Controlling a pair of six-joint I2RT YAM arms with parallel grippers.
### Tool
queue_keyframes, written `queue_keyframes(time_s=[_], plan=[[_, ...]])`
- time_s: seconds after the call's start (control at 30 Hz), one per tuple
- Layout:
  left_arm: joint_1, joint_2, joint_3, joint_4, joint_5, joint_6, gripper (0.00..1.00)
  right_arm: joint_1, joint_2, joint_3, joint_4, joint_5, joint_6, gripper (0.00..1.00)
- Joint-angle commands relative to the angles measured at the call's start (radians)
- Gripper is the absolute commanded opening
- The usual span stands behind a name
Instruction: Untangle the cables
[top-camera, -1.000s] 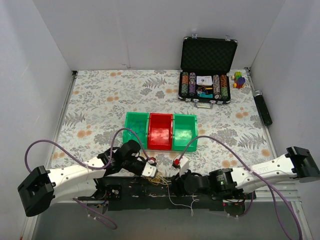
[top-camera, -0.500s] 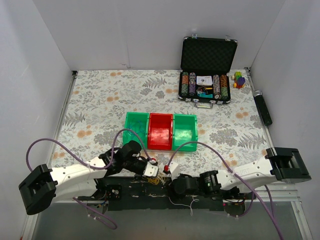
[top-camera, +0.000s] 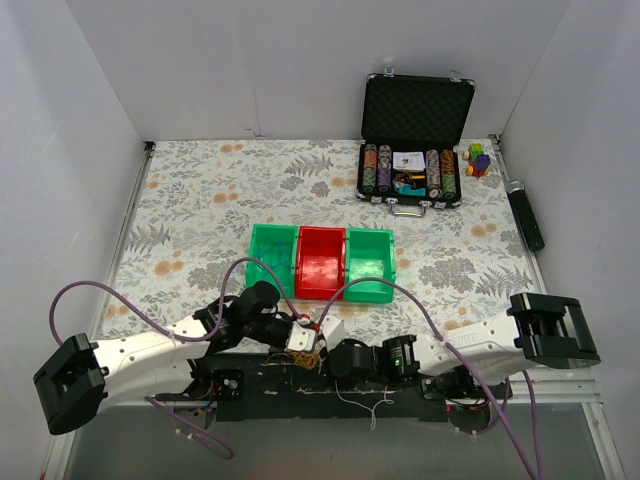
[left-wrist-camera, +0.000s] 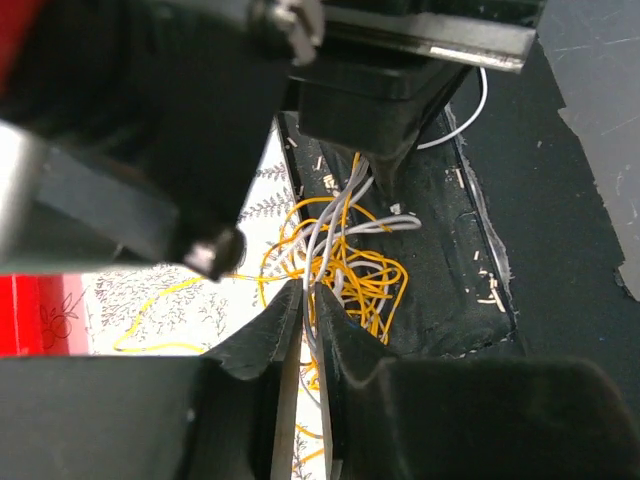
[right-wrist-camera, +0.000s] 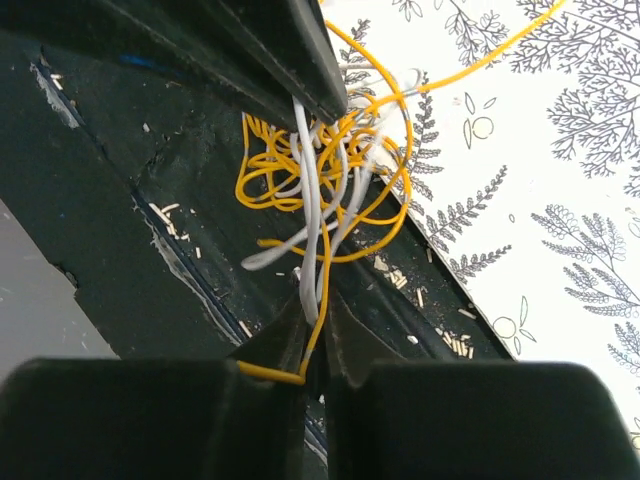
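Closely opposed, left jaws and right jaws pinch cables (right-wrist-camera: 318, 172) at the mat (right-wrist-camera: 560, 200) edge.

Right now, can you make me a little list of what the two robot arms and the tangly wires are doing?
cables: yellow-orange and white strands, bunched in one tangled knot
left gripper: shut on the cables, strands pinched in it
right gripper: shut on the cables, a yellow strand and a white one pinched in it
how they stand: the two point at each other, close, with the knot between them
untangled: not yet
behind the knot: three bins in a row, green, red, green
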Motion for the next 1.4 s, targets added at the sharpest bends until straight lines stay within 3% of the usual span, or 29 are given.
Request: queue_keyframes(time_s=[0.0,0.1,0.33,0.53,0.57,0.63,0.67,0.7,0.73,0.97,1.17,1.3,1.37], plan=[[-0.003,-0.048,-0.009,-0.004,-0.049,-0.016,0.06,-0.001,-0.036,0.025,-0.008,0.055,0.013,0.03],[0.003,-0.071,-0.002,-0.037,-0.117,-0.014,0.00,-0.001,-0.116,0.015,-0.158,0.127,0.059,0.01],[0.021,-0.123,0.015,-0.119,-0.212,-0.017,0.00,-0.002,-0.412,-0.006,-0.379,0.229,0.115,0.01],[0.028,-0.148,-0.003,-0.136,-0.266,-0.011,0.00,-0.002,-0.473,0.110,-0.556,0.345,0.100,0.01],[0.028,-0.148,-0.002,-0.139,-0.266,-0.013,0.09,-0.001,-0.475,0.124,-0.553,0.346,0.086,0.01],[0.029,-0.146,0.012,-0.139,-0.255,-0.025,0.43,-0.002,-0.470,0.140,-0.533,0.340,0.061,0.01],[0.029,-0.146,0.023,-0.136,-0.243,-0.031,0.49,-0.001,-0.464,0.143,-0.518,0.331,0.049,0.01],[0.029,-0.146,0.036,-0.129,-0.236,-0.052,0.69,-0.002,-0.456,0.143,-0.499,0.320,0.037,0.01],[0.029,-0.146,0.050,-0.120,-0.230,-0.072,0.78,-0.002,-0.447,0.144,-0.479,0.308,0.027,0.01],[0.031,-0.128,0.135,-0.092,-0.128,-0.111,0.86,-0.002,-0.375,0.141,-0.331,0.202,-0.060,0.01],[0.029,-0.077,0.159,-0.070,0.084,-0.095,0.88,-0.002,-0.295,0.164,-0.188,0.116,-0.146,0.01],[0.022,-0.051,0.141,-0.057,0.119,-0.085,0.84,-0.002,-0.259,0.183,-0.107,0.058,-0.193,0.01],[0.020,-0.050,0.135,-0.061,0.121,-0.069,0.76,-0.002,-0.254,0.173,-0.067,0.050,-0.197,0.01]])
